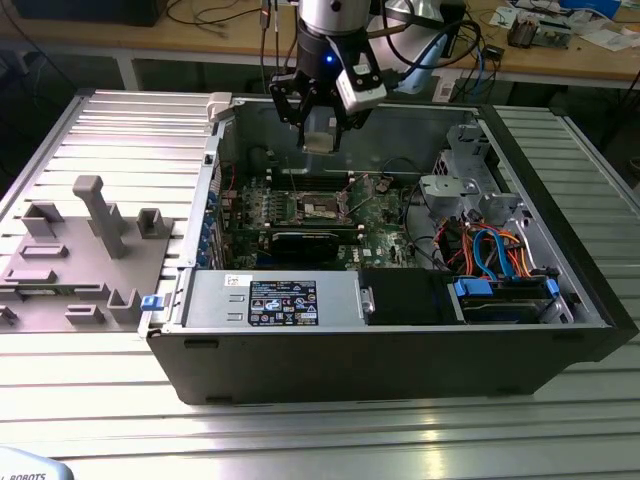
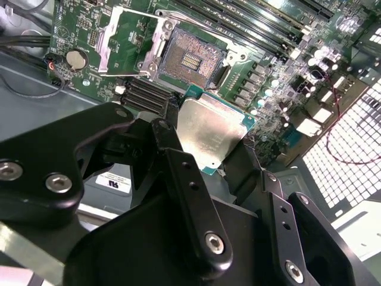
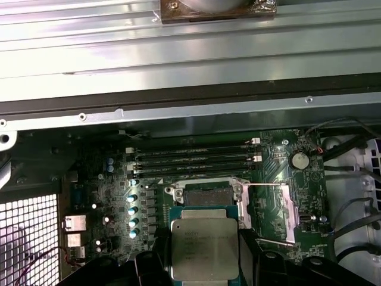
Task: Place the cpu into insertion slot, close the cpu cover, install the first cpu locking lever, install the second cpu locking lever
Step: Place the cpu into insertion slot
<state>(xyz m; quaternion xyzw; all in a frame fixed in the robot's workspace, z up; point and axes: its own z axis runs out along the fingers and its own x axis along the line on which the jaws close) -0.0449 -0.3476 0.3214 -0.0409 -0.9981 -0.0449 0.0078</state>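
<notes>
The cpu cover (image 2: 108, 44) stands swung open beside the insertion slot (image 2: 189, 61), leaving the recess bare for loading. Your jaws pinch the cpu (image 2: 208, 134) by opposite edges, silvery face up and level above the slot, not yet seated.

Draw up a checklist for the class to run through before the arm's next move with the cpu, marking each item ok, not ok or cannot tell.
1. Grip: claw shut on the cpu, holding two opposite edges: ok.
2. The cpu cover is swung open, off the insertion slot: ok.
3. Nothing lying in the insertion slot: ok.
4. The cpu lined up squarely over the slot: cannot tell.
5. The cpu seated in the slot: not ok; it hangs in the air above the motherboard.
6. Corner marks of the cpu matched to the slot: cannot tell.
</notes>
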